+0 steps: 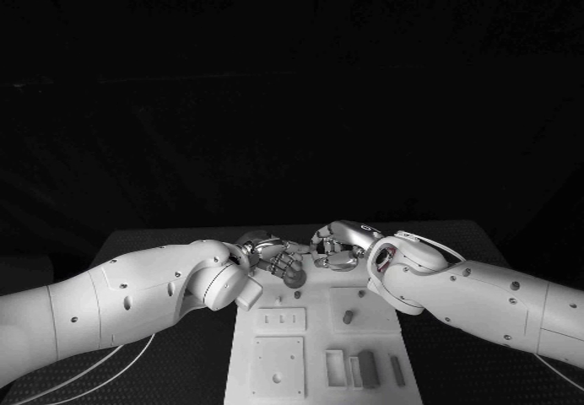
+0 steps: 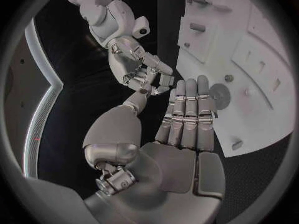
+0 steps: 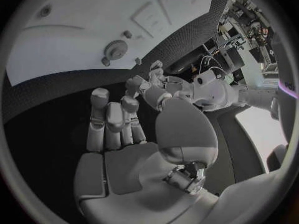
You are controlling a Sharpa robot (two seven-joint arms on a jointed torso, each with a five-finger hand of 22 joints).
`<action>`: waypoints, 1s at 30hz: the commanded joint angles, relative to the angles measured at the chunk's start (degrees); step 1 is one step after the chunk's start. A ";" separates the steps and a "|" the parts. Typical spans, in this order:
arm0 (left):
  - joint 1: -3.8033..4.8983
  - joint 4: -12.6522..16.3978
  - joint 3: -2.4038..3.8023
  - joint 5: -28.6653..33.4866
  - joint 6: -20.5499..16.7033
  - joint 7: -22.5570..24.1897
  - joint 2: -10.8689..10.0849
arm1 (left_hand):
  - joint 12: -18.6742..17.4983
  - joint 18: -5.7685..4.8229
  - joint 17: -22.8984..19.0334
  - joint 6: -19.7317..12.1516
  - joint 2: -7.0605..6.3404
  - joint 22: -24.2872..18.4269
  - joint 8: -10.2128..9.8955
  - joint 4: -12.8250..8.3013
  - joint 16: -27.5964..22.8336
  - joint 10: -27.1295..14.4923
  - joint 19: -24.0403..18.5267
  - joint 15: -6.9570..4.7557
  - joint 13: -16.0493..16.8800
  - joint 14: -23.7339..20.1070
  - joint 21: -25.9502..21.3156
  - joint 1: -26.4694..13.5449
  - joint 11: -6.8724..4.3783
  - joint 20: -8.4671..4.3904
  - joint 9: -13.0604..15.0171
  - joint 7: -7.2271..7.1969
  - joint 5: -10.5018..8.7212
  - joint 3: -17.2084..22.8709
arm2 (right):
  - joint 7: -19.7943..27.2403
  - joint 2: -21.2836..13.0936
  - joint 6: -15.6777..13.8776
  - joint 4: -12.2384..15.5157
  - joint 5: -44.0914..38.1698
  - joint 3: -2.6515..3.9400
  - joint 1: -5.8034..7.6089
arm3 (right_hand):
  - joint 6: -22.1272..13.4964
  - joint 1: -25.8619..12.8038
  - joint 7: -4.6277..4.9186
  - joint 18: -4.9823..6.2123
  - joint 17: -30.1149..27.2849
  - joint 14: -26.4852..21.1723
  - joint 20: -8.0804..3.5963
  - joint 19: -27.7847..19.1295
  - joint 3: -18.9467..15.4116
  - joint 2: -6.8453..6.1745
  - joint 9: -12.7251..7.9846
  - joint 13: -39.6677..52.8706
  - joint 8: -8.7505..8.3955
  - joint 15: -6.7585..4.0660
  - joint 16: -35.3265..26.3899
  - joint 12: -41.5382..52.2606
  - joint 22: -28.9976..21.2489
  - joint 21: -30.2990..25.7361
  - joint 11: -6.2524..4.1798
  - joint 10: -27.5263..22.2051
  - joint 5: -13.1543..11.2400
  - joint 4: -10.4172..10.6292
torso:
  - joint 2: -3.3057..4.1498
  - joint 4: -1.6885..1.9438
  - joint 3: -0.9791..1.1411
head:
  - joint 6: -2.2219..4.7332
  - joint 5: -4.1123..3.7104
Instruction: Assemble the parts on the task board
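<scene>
The white task board (image 1: 319,342) runs down the middle of the table. On it lie small parts (image 1: 348,316) and grey bars (image 1: 366,369) near its front. Both hands hover close together over the board's far end. My left hand (image 1: 276,258) (image 2: 187,117) has its fingers stretched out straight and holds nothing, with a round part (image 2: 220,92) on the board just beyond them. My right hand (image 1: 339,245) (image 2: 138,67) (image 3: 115,122) has its fingers curled. A small pale block shape (image 2: 167,79) sits at its fingertips; I cannot tell whether it is a held part.
Square recessed plates (image 1: 280,321) and a larger plate (image 1: 278,364) lie on the board's left half. A round part (image 3: 115,49) and small pegs (image 3: 127,34) sit on the board in the right wrist view. Black table (image 1: 182,354) flanks the board on both sides.
</scene>
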 commanded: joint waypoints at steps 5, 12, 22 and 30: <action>0.06 -0.03 0.01 -0.21 0.88 -2.04 0.41 | -0.12 0.27 0.32 0.55 0.09 0.17 -0.02 -0.17 -0.47 -0.22 -0.36 0.06 0.31 -0.26 -0.43 -0.55 -0.09 0.11 -0.21 0.09 0.13 -0.28 | -0.98 0.43 -0.26 1.06 -0.54 0.11 0.01 | 9.02 -0.19 0.94 0.96 0.07 0.45 -0.33 0.07 0.00 0.52 0.08 -0.09 0.37 -0.16 0.11 0.36 0.97 0.39 -0.61 -0.79 -0.06 -0.28 | 0.07 -0.04 0.01 | -0.13 0.09; 0.06 0.10 0.00 -0.21 1.85 -1.98 0.65 | -0.06 0.31 0.46 0.71 0.23 0.23 -0.02 -0.14 -0.53 -0.13 -0.33 0.04 0.47 -0.20 -0.44 -0.67 -0.16 0.09 -0.27 0.06 0.13 -0.26 | -0.89 0.93 -0.02 1.24 -0.46 0.13 0.00 | 9.03 -0.24 0.92 0.96 0.12 0.56 -0.37 0.15 0.04 0.54 0.12 -0.12 0.35 -0.20 0.12 0.37 0.96 0.41 -0.63 -0.74 -0.06 -0.34 | 0.07 -0.12 -0.04 | -0.27 0.10; 0.05 0.38 0.00 -0.21 2.39 -1.71 1.15 | 0.20 0.37 0.82 1.40 0.64 0.42 0.19 -0.35 -0.62 0.33 -0.18 -0.04 0.91 0.05 -0.43 -0.59 -0.41 0.05 -0.33 -0.20 0.13 -0.12 | -0.70 1.72 0.53 1.13 -0.38 0.13 0.00 | 9.03 -0.29 0.92 0.96 0.14 0.62 -0.41 0.21 0.06 0.55 0.16 -0.16 0.32 -0.22 0.12 0.37 0.95 0.42 -0.64 -0.71 -0.06 -0.36 | 0.01 -0.02 -0.07 | -0.35 0.02; 0.05 0.32 0.01 -0.18 1.48 -1.30 1.27 | 0.27 0.36 1.14 1.76 1.66 0.59 0.20 -0.73 -0.85 0.47 -0.11 -0.07 1.27 0.16 -0.47 -0.25 -0.53 0.03 -0.47 -0.39 0.14 0.19 | -0.53 1.99 0.97 1.73 -0.12 0.13 0.00 | 9.04 -0.33 0.91 0.96 0.15 0.66 -0.42 0.24 0.08 0.57 0.18 -0.17 0.31 -0.23 0.11 0.38 0.95 0.42 -0.65 -0.70 -0.06 -0.37 | 0.08 -0.09 -0.01 | -0.45 -0.02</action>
